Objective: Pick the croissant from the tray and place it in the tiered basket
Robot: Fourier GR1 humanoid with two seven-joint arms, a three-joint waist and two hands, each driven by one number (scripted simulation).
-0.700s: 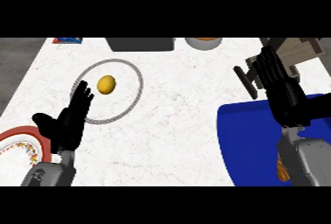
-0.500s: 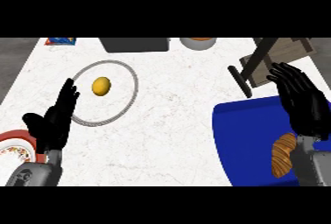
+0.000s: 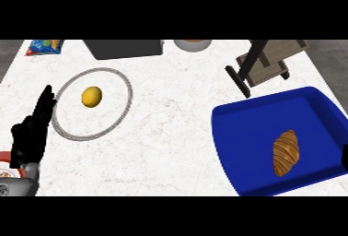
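Note:
A brown croissant [image 3: 287,152] lies near the middle of the blue tray [image 3: 255,124] at the counter's right. The tiered basket [image 3: 266,64], dark posts with a wooden shelf, stands just behind the tray at the back right. My left hand [image 3: 32,131] rests open near the left edge, fingers pointing up, far from the tray. Of my right hand [image 3: 345,156] only a dark sliver shows at the right edge, beside the tray's right rim and clear of the croissant. It holds nothing that I can see.
A grey-rimmed round plate [image 3: 126,94] at the left carries a yellow fruit [image 3: 92,96]. Along the back stand a dark grey box [image 3: 126,48], a bowl [image 3: 192,44] and a colourful packet [image 3: 45,46]. A red-rimmed plate [image 3: 5,159] peeks in at the lower left.
My right hand has pulled back from over the basket and tray to the right edge, uncovering the croissant. The left hand has drifted left and a little lower.

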